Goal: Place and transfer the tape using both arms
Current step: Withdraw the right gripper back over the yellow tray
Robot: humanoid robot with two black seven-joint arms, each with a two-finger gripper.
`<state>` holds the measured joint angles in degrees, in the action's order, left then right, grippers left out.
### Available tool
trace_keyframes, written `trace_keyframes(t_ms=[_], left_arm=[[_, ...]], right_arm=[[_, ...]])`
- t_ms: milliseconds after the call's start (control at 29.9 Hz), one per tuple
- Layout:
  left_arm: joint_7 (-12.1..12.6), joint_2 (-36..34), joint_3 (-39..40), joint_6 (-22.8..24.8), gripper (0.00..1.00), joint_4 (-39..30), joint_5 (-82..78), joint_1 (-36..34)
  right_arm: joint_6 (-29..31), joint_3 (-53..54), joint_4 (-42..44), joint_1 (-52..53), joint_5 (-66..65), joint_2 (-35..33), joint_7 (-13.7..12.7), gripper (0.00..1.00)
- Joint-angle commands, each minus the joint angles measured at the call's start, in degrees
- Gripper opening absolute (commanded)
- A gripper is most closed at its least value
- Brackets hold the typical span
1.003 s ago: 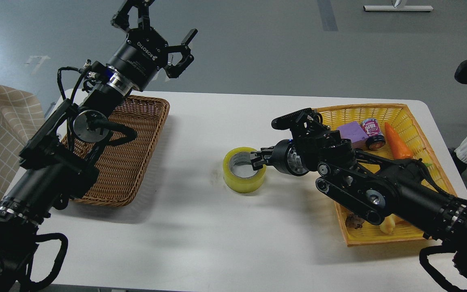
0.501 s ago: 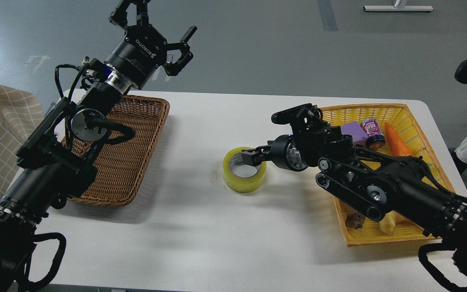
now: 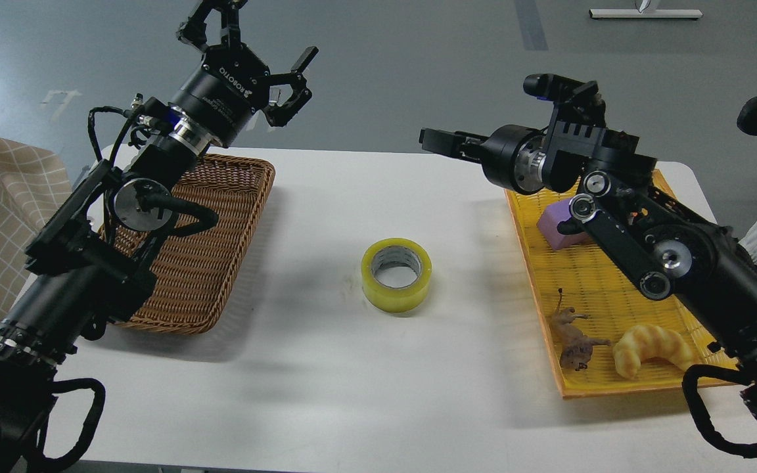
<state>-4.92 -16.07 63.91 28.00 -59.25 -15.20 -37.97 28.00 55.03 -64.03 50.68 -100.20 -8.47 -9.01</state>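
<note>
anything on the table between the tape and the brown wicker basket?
Nothing. In the head view the stretch of white table between the tape and the brown wicker basket is bare, apart from shadow.

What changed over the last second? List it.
The right pincer let go of the tape and rose up and back, away from the roll, toward the table's far edge. The tape stayed flat on the white table. The left pincer barely moved, open above the brown basket.

We see even, bright overhead light; soft shadows fall beside the tape (image 3: pixel 396 274) and baskets on the table (image 3: pixel 326 368), everything sharp.
</note>
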Motion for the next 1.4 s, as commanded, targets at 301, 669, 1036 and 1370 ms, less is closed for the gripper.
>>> trace_keyframes(t_ms=[301,669,1036,1370], left_arm=[[0.17,-0.28,-0.1,0.0,0.98,0.09,-0.88,-0.09],[0.17,-0.45,0.07,0.0,0.98,0.01,-5.01,-0.18],[0.17,-2.3,-0.02,0.0,0.98,-0.17,-10.81,-0.61],[0.52,-2.65,-1.07,0.0,0.98,-1.75,-20.2,-0.7]], right_arm=[[0.0,23.78,-1.72,-6.55,22.11,-2.34,10.42,1.0],[0.0,28.64,8.04,-7.44,52.34,-2.16,9.71,1.0],[0.0,27.85,8.39,-8.58,77.24,-1.72,2.25,1.0],[0.0,28.29,8.75,-14.55,83.67,0.74,-2.42,1.0]])
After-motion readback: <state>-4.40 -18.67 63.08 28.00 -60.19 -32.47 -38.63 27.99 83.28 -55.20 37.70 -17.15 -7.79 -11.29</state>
